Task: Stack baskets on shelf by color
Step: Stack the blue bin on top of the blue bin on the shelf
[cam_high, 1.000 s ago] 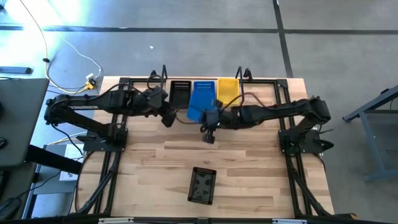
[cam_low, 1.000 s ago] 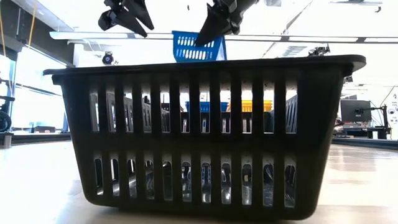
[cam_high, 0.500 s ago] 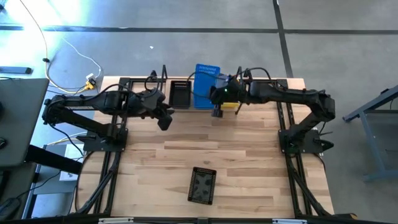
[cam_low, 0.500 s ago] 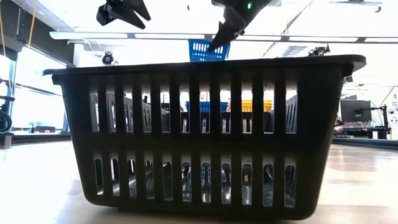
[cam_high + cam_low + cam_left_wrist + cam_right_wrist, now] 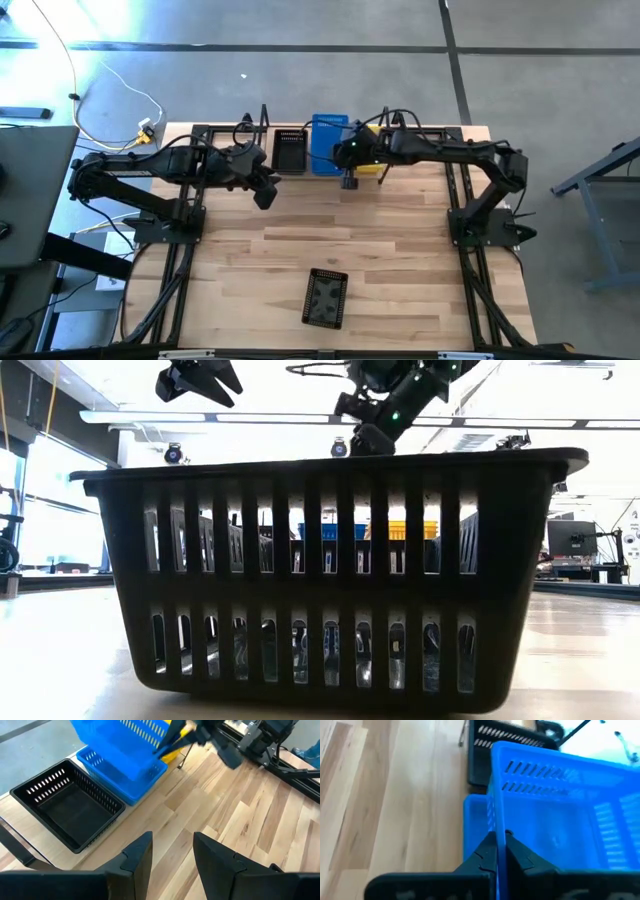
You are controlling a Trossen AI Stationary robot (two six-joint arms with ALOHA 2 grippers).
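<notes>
The right gripper (image 5: 497,851) has its fingers pinched on the rim of a blue perforated plastic basket (image 5: 560,815), tilted right over the blue stack (image 5: 125,780) on the narrow wooden shelf (image 5: 300,172), while the left gripper (image 5: 172,852) hangs near that stack, fingers apart, holding nothing.

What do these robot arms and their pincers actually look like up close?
Both arms are black, jointed segments on black bases, with thin dark cables looping along them. The left gripper has two dark, wedge-shaped fingers. The right gripper has matching dark fingers tapering to thin tips. A small green light glows on the right arm's wrist.
</notes>
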